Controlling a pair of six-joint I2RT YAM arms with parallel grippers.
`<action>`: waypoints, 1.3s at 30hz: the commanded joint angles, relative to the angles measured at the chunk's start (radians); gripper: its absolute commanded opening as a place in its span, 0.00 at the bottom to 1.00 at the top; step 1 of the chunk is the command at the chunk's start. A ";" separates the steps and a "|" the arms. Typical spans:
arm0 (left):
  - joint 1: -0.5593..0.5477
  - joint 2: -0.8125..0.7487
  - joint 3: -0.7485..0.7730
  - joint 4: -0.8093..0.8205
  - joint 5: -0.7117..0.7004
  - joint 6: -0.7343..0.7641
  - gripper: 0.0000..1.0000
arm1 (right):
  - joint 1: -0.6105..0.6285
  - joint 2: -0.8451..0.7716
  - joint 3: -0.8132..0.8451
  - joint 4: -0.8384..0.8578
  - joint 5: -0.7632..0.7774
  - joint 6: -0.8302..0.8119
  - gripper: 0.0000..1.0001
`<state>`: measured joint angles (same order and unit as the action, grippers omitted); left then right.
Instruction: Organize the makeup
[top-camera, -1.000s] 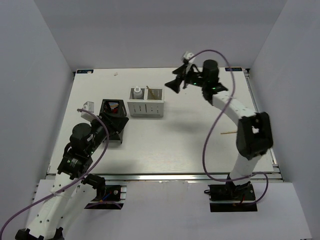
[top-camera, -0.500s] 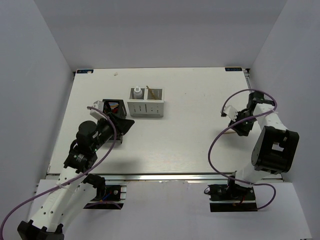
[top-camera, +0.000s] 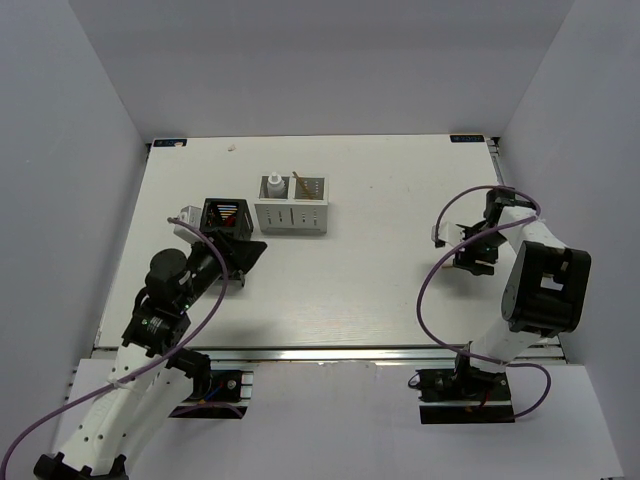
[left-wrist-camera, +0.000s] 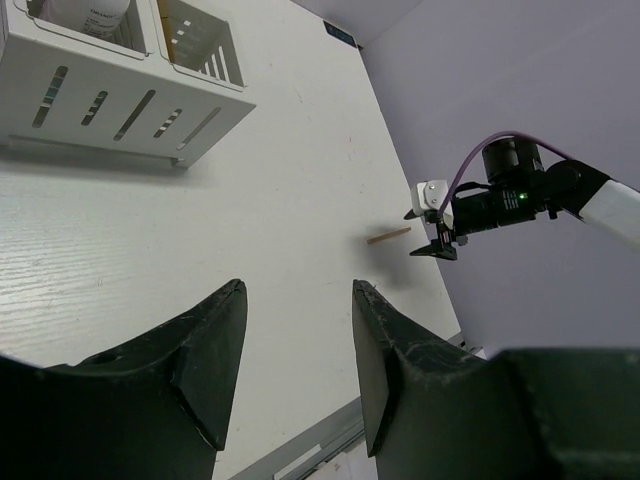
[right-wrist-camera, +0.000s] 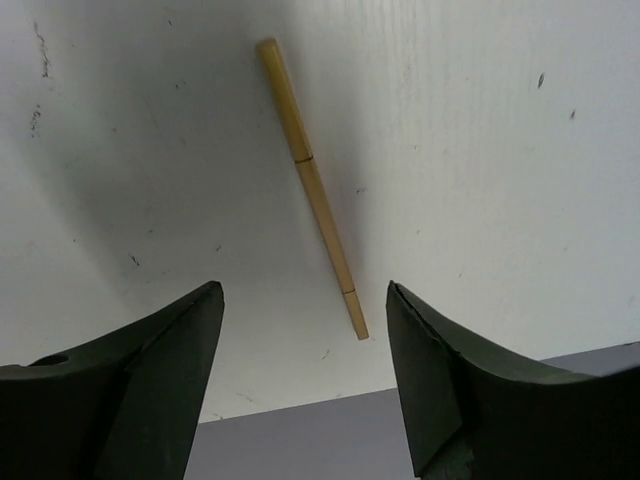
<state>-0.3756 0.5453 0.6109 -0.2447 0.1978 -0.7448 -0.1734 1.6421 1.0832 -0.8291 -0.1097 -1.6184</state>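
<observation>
A thin wooden stick (right-wrist-camera: 310, 185) lies flat on the white table, just ahead of and between the fingers of my open, empty right gripper (right-wrist-camera: 305, 300). In the top view that gripper (top-camera: 470, 260) hovers low at the right side and covers the stick. The left wrist view shows the stick (left-wrist-camera: 390, 236) beside it. My left gripper (left-wrist-camera: 298, 288) is open and empty, beside the black holder (top-camera: 238, 232), which holds red-and-black tubes (top-camera: 228, 211). The white bottle (top-camera: 273, 185) and another stick (top-camera: 297, 182) stand in the white box (top-camera: 291, 216).
The white box (left-wrist-camera: 120, 95) stands at the back centre, right of the black holder. The table's right edge (top-camera: 525, 240) is close to my right gripper. Purple cables loop off both wrists. Grey walls enclose the table.
My right arm has swung from the back centre, above the table, down to the right side over the wooden stick. My left gripper has shifted slightly beside the black holder.
</observation>
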 joint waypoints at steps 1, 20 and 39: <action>-0.003 -0.021 -0.019 -0.013 -0.017 -0.011 0.56 | 0.021 -0.004 0.034 -0.018 -0.093 -0.101 0.71; -0.003 -0.033 -0.007 -0.054 -0.040 -0.002 0.57 | 0.137 0.090 0.029 0.043 -0.091 0.017 0.61; -0.003 -0.013 0.003 -0.057 -0.035 -0.001 0.57 | 0.163 0.124 -0.081 0.124 -0.030 0.080 0.29</action>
<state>-0.3756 0.5289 0.6018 -0.2928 0.1677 -0.7517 -0.0105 1.7283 1.0485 -0.7334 -0.1402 -1.5398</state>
